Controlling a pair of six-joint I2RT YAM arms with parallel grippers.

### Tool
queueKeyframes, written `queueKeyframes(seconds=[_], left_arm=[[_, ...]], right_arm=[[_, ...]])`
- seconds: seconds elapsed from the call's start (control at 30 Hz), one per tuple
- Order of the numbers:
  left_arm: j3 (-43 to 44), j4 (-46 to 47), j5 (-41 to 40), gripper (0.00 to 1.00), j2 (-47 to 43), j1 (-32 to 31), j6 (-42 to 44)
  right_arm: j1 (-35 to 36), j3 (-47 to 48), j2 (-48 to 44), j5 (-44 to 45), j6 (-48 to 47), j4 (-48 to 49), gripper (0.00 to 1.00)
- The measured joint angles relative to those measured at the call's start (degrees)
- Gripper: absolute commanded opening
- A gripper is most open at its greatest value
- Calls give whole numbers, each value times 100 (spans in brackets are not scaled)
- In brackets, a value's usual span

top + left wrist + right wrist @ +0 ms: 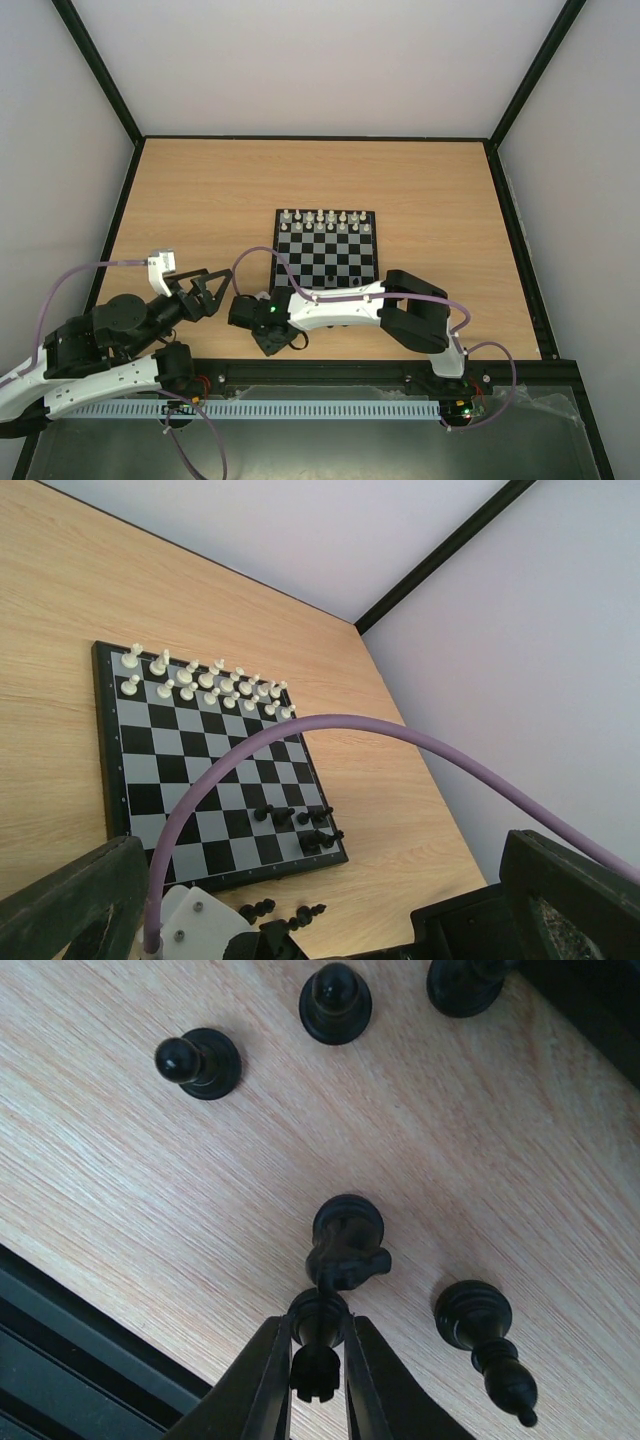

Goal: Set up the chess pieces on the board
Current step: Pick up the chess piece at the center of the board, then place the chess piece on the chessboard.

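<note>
Jaws of the right gripper [318,1332] were closed on either side of a small black chess piece with a notched crown [314,1372], which sat on the light wood-grain table [120,1210], off the board. Just beyond it stood a black knight [348,1242], with a black bishop [485,1340] near to one side. Two black pawns [200,1062] and one more black piece cut by the frame edge [465,982] stood farther off. The left gripper [203,290] hung with jaws wide apart, holding nothing, left of the small square black-and-grey checkered chessboard [327,262] and apart from it.

Progress, as judged: partway. White pieces [205,680] filled the two far rows. About six black pieces [300,825] stood on the board, clustered at one near corner; exact squares could not be resolved. Left to do: the gripped piece, the loose ones around it, and any out of sight.

Views compared: only the right wrist view showed the grip and the piece shapes. The left wrist view showed the black cluster on the board clearly. The top view placed both arms and the board, but the loose pieces could not be made out there.
</note>
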Motion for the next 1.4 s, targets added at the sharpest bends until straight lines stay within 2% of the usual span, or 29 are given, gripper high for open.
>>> queueKeyframes(seconds=[0.1,0.37,0.63,0.8,1.13,1.4], left_arm=[[7,-2,0,99,0,0,0],[192,4,-31,99,2,0,81],[227,0,-103,99,2,0,136],[243,-11,-136,99,2,-2,153],[334,-39,-195,99,2,-2,195],[334,-37,-195,99,2,-2,208]], right_arm=[[0,0,22,2,-2,0,10],[0,-4,-42,4,7,-2,10],[-105,61,-1064,168,-57,-289,11],[-643,308,-1346,262,-262,-472,11],[-1419,1126,-424,306,-754,-678,11],[-1578,1329,291,289,-931,-732,11]])
